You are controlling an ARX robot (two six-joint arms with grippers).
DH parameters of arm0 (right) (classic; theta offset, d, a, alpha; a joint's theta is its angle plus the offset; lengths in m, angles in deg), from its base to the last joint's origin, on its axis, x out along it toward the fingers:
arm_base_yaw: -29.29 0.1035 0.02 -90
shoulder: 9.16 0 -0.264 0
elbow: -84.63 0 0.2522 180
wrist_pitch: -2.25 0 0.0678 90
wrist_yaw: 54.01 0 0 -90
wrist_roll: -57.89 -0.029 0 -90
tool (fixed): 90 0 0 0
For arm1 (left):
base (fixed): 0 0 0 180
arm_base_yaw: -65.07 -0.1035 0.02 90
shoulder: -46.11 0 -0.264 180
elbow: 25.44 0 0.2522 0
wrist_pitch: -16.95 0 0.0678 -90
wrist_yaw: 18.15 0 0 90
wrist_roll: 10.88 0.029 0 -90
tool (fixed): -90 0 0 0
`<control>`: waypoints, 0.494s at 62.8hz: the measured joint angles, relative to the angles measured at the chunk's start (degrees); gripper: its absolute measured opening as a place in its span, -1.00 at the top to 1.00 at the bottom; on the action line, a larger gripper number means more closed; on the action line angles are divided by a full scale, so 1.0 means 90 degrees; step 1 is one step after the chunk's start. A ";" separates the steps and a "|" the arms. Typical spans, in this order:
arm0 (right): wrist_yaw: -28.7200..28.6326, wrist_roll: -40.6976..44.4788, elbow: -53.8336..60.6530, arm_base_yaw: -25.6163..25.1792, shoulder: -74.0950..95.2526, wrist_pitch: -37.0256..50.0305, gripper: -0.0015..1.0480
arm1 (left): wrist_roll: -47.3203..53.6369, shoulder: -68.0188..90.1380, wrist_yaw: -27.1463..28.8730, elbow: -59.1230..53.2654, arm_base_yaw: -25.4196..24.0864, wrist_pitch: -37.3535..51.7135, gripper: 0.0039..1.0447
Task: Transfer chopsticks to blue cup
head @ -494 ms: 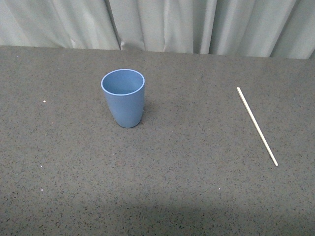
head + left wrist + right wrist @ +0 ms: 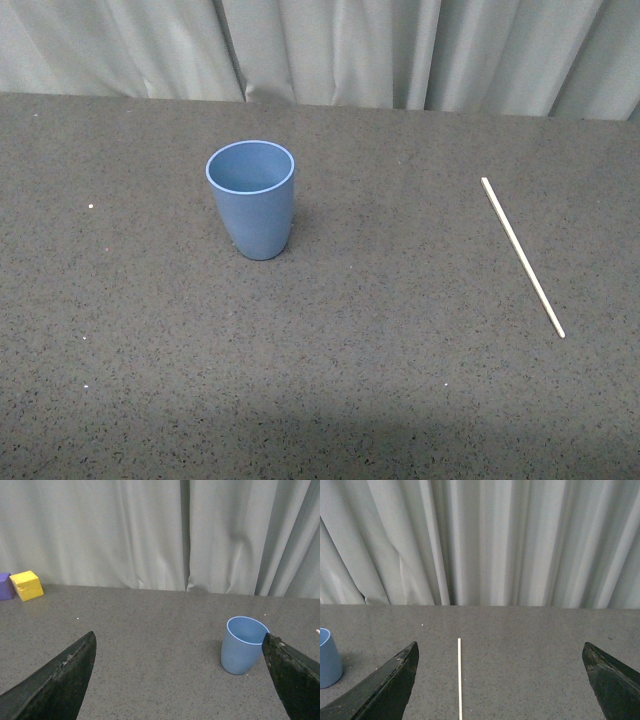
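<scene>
The left gripper (image 2: 178,636) is hovering wide open, gripping nothing, while the blue cup (image 2: 250,200) is standing upright left of the table's (image 2: 400,400) middle. The chopstick is lying flat well to its right, the right gripper (image 2: 500,645) likewise gaping wide and empty.

Blue cup (image 2: 251,205): smooth matt plastic. Chopstick (image 2: 522,257): pale, smooth. Tabletop (image 2: 400,380): dark speckled, matt, finely grained. Curtain (image 2: 330,50): soft grey cloth.

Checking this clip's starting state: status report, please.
Left gripper open, empty; right gripper open, empty. Chopstick flat on the table, untouched, right of the upright blue cup. No object between them.
</scene>
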 joint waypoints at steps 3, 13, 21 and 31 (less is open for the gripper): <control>0.0000 0.0000 0.0000 0.0000 0.0000 0.0000 -0.82 | 0.0000 0.0000 0.0000 0.0000 0.0000 0.0000 -0.88; 0.0000 0.0000 0.0000 0.0000 0.0000 0.0000 -0.82 | 0.0000 0.0000 0.0000 0.0000 0.0000 0.0000 -0.88; 0.0158 0.0124 0.0005 0.0075 0.0002 0.0104 -0.82 | 0.0000 0.0000 0.0000 0.0000 0.0000 0.0000 -0.88; 0.0515 0.1362 -0.0124 -0.0019 0.1848 0.2079 -0.82 | 0.0000 0.0000 0.0000 0.0000 0.0000 0.0000 -0.88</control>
